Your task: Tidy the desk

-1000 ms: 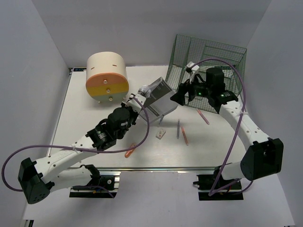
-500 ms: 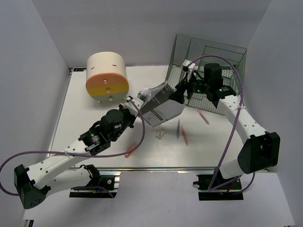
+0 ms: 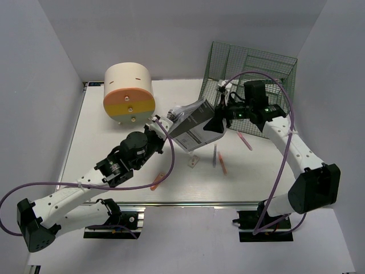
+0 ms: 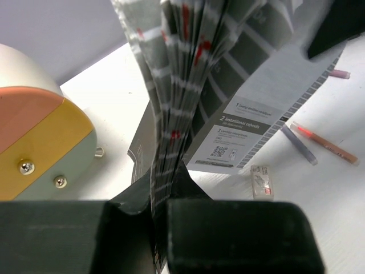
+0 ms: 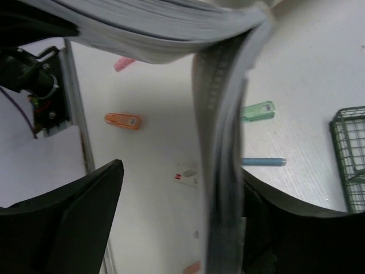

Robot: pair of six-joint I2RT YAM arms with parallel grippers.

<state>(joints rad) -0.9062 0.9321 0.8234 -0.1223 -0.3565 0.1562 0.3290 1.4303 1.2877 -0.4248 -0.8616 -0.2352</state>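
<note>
Top external view: my left claw (image 3: 166, 122) pinches a grey booklet (image 3: 197, 127) above the white bench (image 3: 102, 148). My right claw (image 3: 218, 118) straddles its far edge, fingers spread. I should close squarely before the left lets go.

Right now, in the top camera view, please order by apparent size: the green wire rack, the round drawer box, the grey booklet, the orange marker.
1. green wire rack
2. round drawer box
3. grey booklet; held nearer the camera, so ranks 2 and 3 are unsure
4. orange marker
</note>
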